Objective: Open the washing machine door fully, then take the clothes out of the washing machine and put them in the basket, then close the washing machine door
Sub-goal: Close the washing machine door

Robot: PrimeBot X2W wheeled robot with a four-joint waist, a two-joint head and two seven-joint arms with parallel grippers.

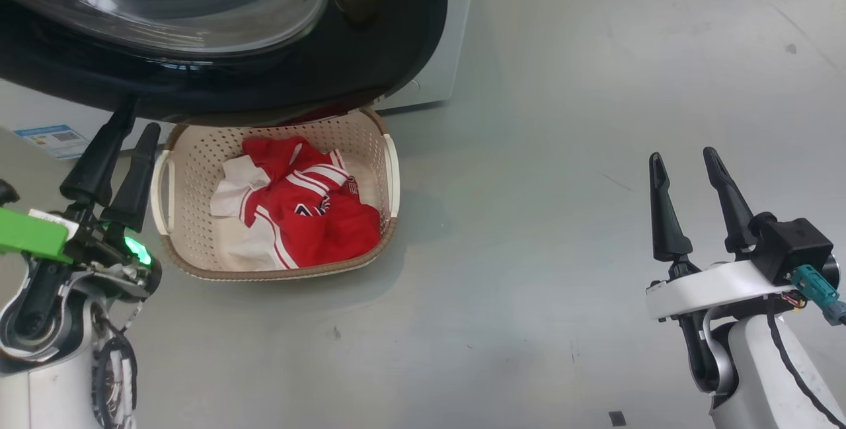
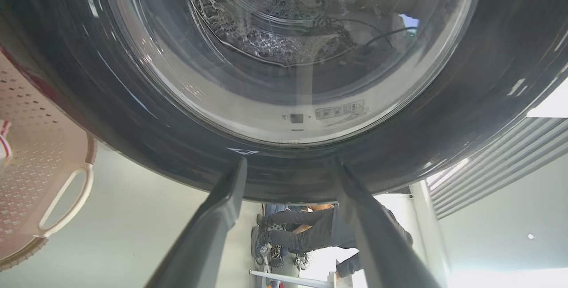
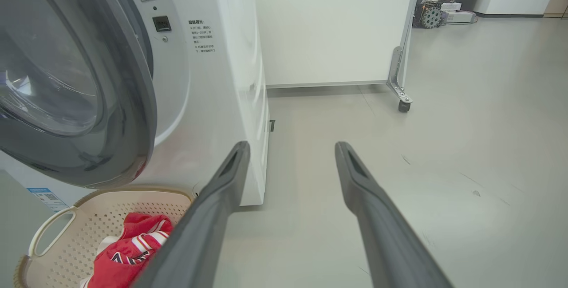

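Your left gripper (image 1: 137,119) stood spread and empty, tips near the door's (image 1: 264,85) lower rim; your right gripper (image 1: 682,153), also spread, was well apart. The clothes (image 1: 301,207) lay in the basket (image 1: 198,164) beneath that door. It looked rigid, heavy and slick: I'd push its black rim, not the glass.

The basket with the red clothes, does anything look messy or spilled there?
Nothing spilled: the clothes lie crumpled inside the basket, none over the visible rim. The washing machine door overhangs the basket's back edge.
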